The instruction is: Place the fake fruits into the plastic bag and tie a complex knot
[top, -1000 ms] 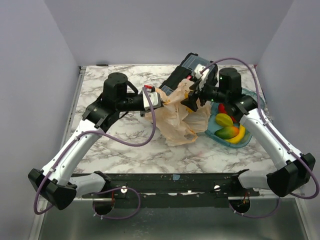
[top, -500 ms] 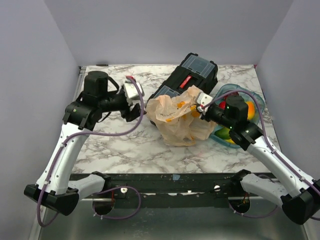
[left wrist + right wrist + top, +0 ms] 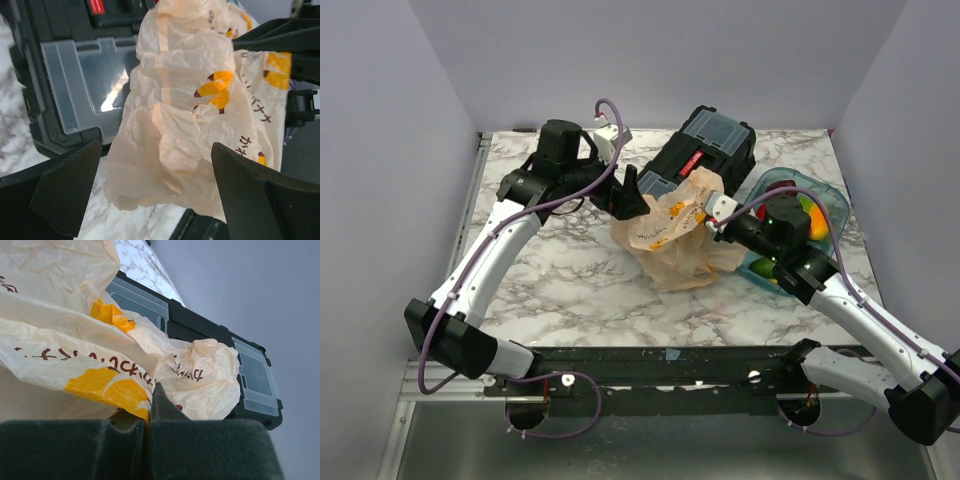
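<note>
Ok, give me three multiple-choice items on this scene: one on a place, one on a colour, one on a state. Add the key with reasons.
1. Where do the visible fake fruits lie?
A. on the marble near the arm bases
B. in the blue tray
C. by the far wall

2. What colour is the body of the toolbox?
A. white
B. yellow
C. black

3. How is the right hand?
A. shut on the plastic bag
B. open above the tray
C. open, touching nothing

Key: B, the top view shows them in the tray at the right. C, its casing is black with clear lids. A, the right wrist view shows the fingers closed with bag film pinched between them.
</note>
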`<state>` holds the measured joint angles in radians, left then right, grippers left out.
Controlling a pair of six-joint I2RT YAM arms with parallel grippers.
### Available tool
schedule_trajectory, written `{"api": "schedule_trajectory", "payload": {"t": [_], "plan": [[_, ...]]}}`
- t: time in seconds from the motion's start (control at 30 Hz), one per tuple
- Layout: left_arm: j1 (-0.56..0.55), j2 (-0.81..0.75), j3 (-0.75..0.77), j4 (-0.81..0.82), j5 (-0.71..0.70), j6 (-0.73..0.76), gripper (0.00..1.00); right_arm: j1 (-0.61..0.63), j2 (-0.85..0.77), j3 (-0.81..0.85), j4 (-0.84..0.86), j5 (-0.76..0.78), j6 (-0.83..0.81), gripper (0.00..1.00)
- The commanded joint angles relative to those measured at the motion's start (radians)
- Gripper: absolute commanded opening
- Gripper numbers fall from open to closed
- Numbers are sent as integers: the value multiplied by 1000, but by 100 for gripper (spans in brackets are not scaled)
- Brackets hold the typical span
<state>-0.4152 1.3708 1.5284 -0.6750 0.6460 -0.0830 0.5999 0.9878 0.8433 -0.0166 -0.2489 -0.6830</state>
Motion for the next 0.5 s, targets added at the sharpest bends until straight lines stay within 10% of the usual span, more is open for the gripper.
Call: {"api": "schedule_trajectory", "payload": {"t": [0.0,0.17,0.23,0.37,0.47], "plan": [[-26,37,-30,-6,29,-119,87,15,-19,-22,32,51,-19,1],[20,38,-90,35,277,-174,5,15,-56,-20,-51,72,-10,1],[53,28,-102,69,295,-187,0,15,-77,-10,-100,68,7,3],[87,-7,-73,104,270,-85,0,15,-87,130,-381,-12,96,80],[72,-68,-92,104,207,117,0,14,-32,336,-682,-148,212,97]]}}
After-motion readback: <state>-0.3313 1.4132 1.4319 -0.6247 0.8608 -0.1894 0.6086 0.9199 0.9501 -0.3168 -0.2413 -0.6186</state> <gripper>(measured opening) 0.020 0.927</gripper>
